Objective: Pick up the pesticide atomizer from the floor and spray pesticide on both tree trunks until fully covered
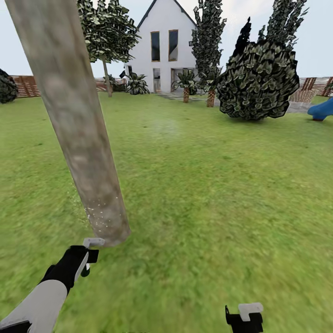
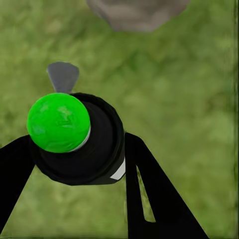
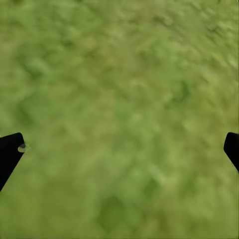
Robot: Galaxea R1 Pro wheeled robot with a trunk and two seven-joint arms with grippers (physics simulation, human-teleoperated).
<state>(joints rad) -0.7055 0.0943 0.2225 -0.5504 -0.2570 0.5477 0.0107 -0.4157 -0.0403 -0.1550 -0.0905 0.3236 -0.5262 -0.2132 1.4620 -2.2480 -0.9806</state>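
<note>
The robot stands on the lawn (image 1: 199, 185) right up against a thick pale tree trunk (image 1: 74, 120), which leans across the left of the head view from the top edge down to the grass. Near its foot the bark is speckled with fine white dots (image 1: 101, 213).

The left hand (image 1: 88, 259) is stretched out low toward the base of that trunk, and it is clenched around the sprayer (image 2: 79, 139). From the camera on that arm, the sprayer shows as a black round body with a bright green cap (image 2: 58, 122) and a small grey nozzle (image 2: 63, 76) sticking out beyond it. The black fingers (image 2: 149, 189) hug the body on both sides. The foot of the trunk (image 2: 137, 12) sits on the grass just ahead of the nozzle, apart from it. In the head view the pale piece of the left hand is just beside the bottom of the trunk.

The right hand (image 1: 245, 319) hangs low at the lower edge of the head view, well apart from the trunk. From its own camera its two black fingertips (image 3: 10, 154) sit wide apart with bare grass (image 3: 119, 114) between them, so it is released and holds nothing.

Farther off stand a white house (image 1: 162, 46), a second leafy tree (image 1: 107, 32), a round dark bush (image 1: 259, 78), a short palm (image 1: 186, 85) and a brown slat fence (image 1: 25, 85).
</note>
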